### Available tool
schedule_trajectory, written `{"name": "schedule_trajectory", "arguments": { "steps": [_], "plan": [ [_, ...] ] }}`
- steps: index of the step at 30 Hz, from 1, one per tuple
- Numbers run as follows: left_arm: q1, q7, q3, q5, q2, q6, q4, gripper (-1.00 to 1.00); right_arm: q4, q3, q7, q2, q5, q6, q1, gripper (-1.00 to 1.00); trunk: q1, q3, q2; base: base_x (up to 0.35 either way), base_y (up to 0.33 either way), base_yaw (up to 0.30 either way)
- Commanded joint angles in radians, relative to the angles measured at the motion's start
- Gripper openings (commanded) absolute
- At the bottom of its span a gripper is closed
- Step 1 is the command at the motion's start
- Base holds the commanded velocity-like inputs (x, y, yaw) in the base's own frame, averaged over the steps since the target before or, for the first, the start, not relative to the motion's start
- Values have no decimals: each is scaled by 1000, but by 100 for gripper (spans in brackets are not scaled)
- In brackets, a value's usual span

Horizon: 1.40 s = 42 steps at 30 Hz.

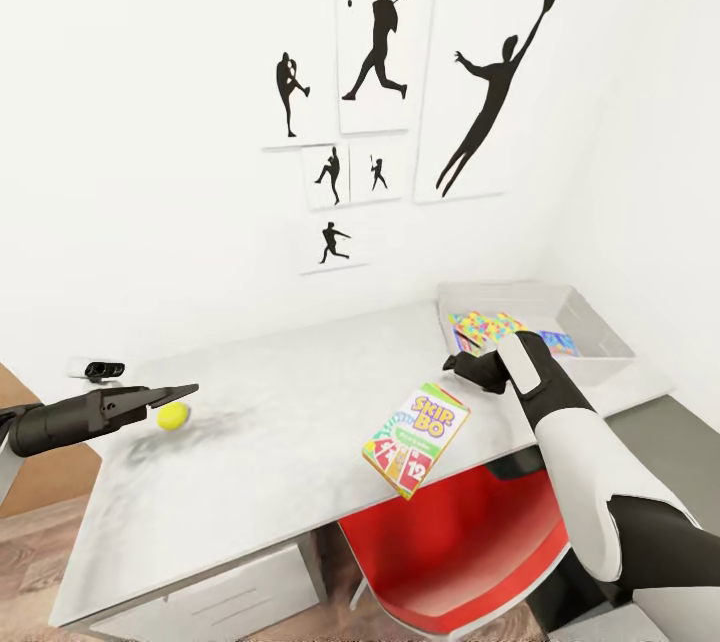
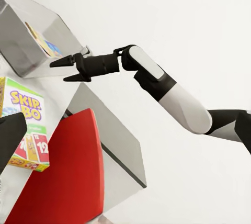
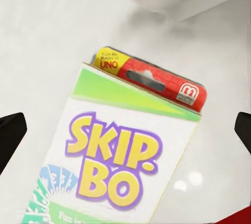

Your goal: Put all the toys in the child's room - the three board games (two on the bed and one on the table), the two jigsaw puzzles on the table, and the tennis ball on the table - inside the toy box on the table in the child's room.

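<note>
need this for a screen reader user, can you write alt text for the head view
A Skip-Bo game box lies at the near edge of a pale table, beside the right gripper. The open left gripper is next to a tennis ball, and a grey toy box at the far right holds colourful puzzles.

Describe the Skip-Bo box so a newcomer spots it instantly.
Start at the long pale table under the silhouette posters. On its front edge, above the red chair, lies the Skip-Bo box, overhanging slightly. It's the flat printed box lying outside the toy box.
</note>
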State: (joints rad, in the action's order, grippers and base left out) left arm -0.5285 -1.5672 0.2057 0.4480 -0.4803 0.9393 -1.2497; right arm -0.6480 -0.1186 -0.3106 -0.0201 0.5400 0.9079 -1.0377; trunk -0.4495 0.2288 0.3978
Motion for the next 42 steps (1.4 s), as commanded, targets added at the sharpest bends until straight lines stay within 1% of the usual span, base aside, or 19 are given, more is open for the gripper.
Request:
{"name": "schedule_trajectory", "arguments": {
  "steps": [1, 4, 9, 16, 22, 24, 31, 42],
  "plan": [
    [-1, -4, 0, 0, 0, 10, 0, 100, 1, -1, -9, 0, 11, -11, -1, 100, -1, 4, 2, 0, 0, 0],
    [-1, -4, 0, -1, -1, 10, 1, 100, 3, -2, -11, 0, 11, -38, -1, 100, -1, 9, 2, 0, 0, 0],
    [-1, -4, 0, -2, -1, 9, 1, 100, 5, -2, -13, -1, 12, -49, -1, 100, -1, 17, 2, 0, 0, 0],
    [-1, -4, 0, -4, 0, 9, 1, 100, 10, -2, -13, -1, 13, -94, -1, 100, -1, 28, 2, 0, 0, 0],
    [-1, -4, 0, -6, 0, 8, 1, 100, 11, -2, -14, -1, 12, -112, -1, 100, -1, 38, 2, 0, 0, 0],
    [-1, -4, 0, -6, 0, 8, 1, 100, 11, -1, -19, -1, 6, -115, -1, 100, -1, 42, 2, 0, 0, 0],
    [-1, -4, 0, -8, 0, 7, 1, 100, 11, -2, -43, 0, -36, -144, -1, 100, -1, 53, 2, 0, 0, 0],
    [-1, -4, 0, -9, 0, 7, 1, 100, 11, -2, -50, 1, -43, -152, -1, 100, -1, 71, 2, 0, 0, 0]
  ]
}}
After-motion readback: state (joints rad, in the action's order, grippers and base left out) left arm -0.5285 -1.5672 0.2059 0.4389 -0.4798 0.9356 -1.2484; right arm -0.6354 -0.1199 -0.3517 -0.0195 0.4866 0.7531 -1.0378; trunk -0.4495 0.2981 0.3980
